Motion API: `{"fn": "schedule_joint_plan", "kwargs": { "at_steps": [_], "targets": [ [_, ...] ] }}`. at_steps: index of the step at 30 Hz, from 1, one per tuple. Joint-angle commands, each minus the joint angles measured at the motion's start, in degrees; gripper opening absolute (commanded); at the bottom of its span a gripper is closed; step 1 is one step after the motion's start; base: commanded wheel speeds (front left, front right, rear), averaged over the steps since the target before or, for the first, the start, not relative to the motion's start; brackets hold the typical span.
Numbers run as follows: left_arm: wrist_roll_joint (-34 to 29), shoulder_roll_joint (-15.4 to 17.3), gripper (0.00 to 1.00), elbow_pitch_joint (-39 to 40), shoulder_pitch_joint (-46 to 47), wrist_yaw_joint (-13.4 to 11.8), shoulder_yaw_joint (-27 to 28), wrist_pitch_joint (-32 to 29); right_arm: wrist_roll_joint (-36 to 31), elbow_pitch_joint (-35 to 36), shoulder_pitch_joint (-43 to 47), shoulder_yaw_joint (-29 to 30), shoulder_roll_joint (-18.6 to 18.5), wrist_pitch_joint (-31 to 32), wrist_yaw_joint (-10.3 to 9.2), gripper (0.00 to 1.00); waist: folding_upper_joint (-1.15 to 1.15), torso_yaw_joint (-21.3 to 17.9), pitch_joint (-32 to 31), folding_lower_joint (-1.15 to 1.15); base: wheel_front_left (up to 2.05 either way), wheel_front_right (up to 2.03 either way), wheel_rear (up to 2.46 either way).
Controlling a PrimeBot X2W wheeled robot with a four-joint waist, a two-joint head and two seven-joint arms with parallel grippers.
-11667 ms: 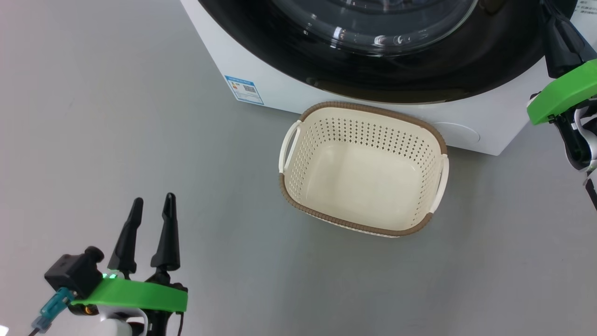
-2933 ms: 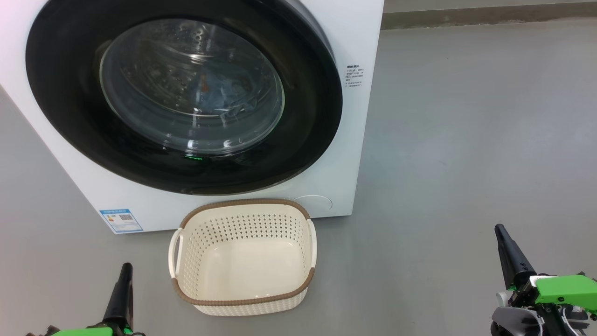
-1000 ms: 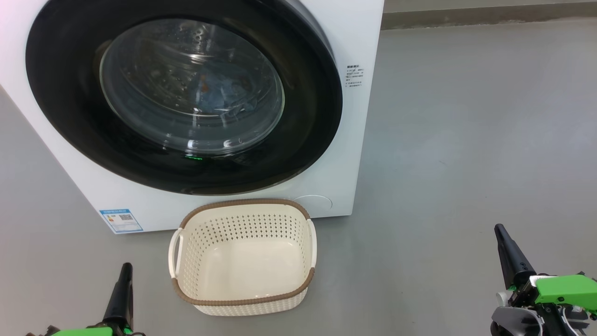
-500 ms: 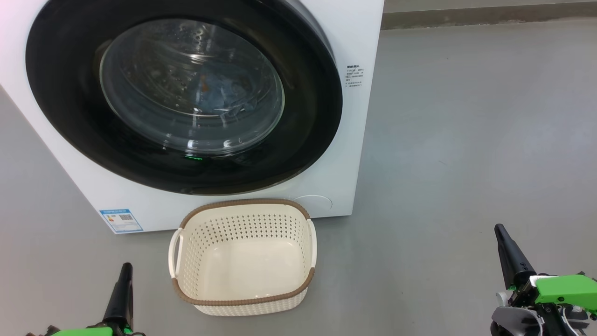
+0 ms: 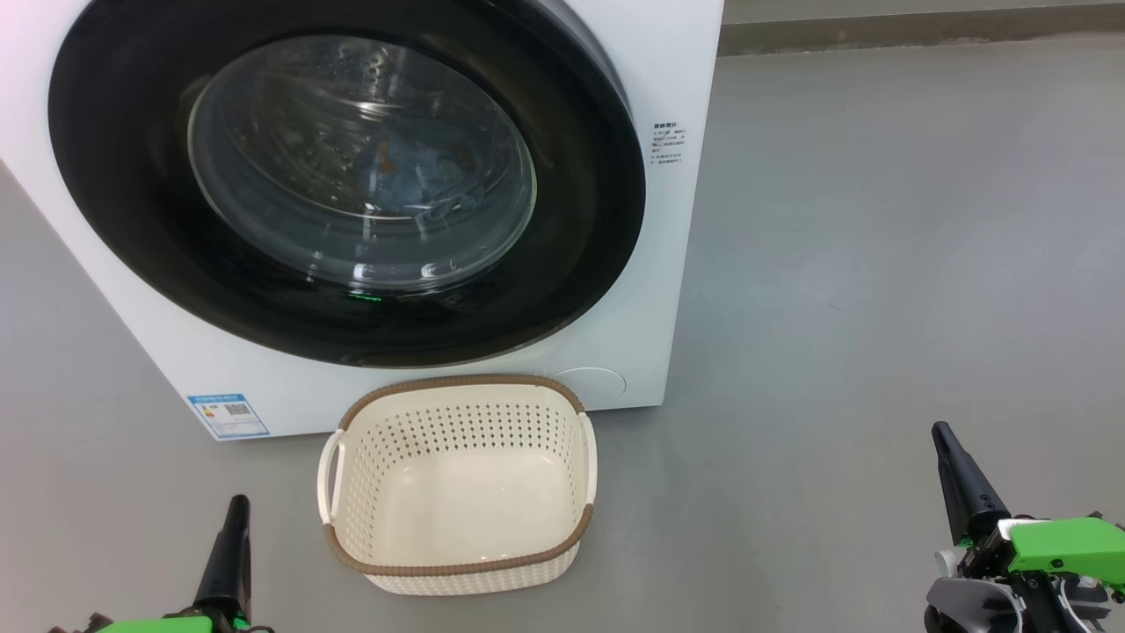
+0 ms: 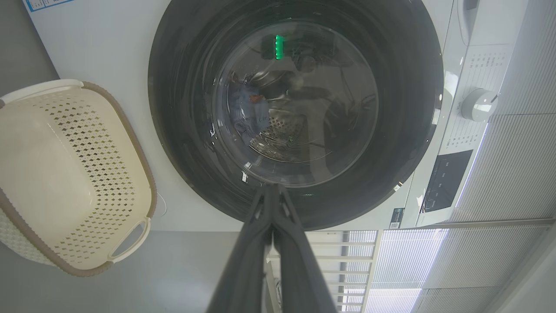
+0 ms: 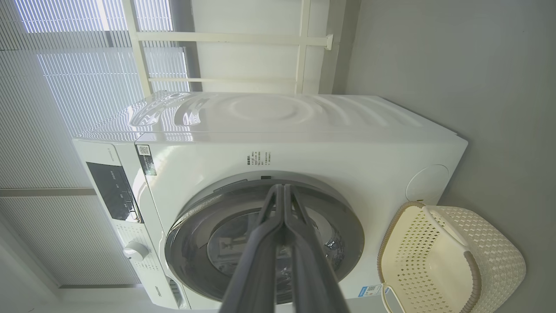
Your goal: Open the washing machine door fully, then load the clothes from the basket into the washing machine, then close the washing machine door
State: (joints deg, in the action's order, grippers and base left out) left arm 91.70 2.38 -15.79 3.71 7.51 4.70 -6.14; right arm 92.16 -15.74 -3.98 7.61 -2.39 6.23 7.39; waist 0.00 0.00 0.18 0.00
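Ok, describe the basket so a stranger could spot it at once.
Find the big white washing machine with its round black door. On the grey floor just in front of it sits the basket: cream, perforated, brown-rimmed, white-handled, and empty.

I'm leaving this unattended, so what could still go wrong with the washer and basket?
The washing machine door looks shut, but latching can't be confirmed; it might swing open. The clothes show through the glass; a fold could be caught by the door unseen. The empty basket stands before the machine, where a forward roll could knock it.
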Motion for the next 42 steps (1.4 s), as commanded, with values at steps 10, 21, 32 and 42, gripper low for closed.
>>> {"fn": "schedule_joint_plan", "kwargs": {
  "at_steps": [10, 21, 32, 42],
  "targets": [
    [0.4, 0.5, 0.0, 1.8, 2.5, 0.0, 1.9, -0.4, 0.0, 1.7, -2.2, -1.0, -0.5, 0.3, 0.1, 0.0, 0.0, 0.0, 0.0, 0.0, 0.0, 0.0, 0.0],
    [0.4, 0.5, 0.0, 1.8, 2.5, 0.0, 1.9, -0.4, 0.0, 1.7, -2.2, -1.0, -0.5, 0.3, 0.1, 0.0, 0.0, 0.0, 0.0, 0.0, 0.0, 0.0, 0.0],
    [0.4, 0.5, 0.0, 1.8, 2.5, 0.0, 1.8, -0.4, 0.0, 1.7, -2.2, -1.0, -0.5, 0.3, 0.1, 0.0, 0.0, 0.0, 0.0, 0.0, 0.0, 0.0, 0.0],
    [0.5, 0.5, 0.0, 1.8, 2.5, 0.0, 1.8, -0.4, 0.0, 1.7, -2.2, -1.0, -0.5, 0.3, 0.1, 0.0, 0.0, 0.0, 0.0, 0.0, 0.0, 0.0, 0.0]
  ]
}}
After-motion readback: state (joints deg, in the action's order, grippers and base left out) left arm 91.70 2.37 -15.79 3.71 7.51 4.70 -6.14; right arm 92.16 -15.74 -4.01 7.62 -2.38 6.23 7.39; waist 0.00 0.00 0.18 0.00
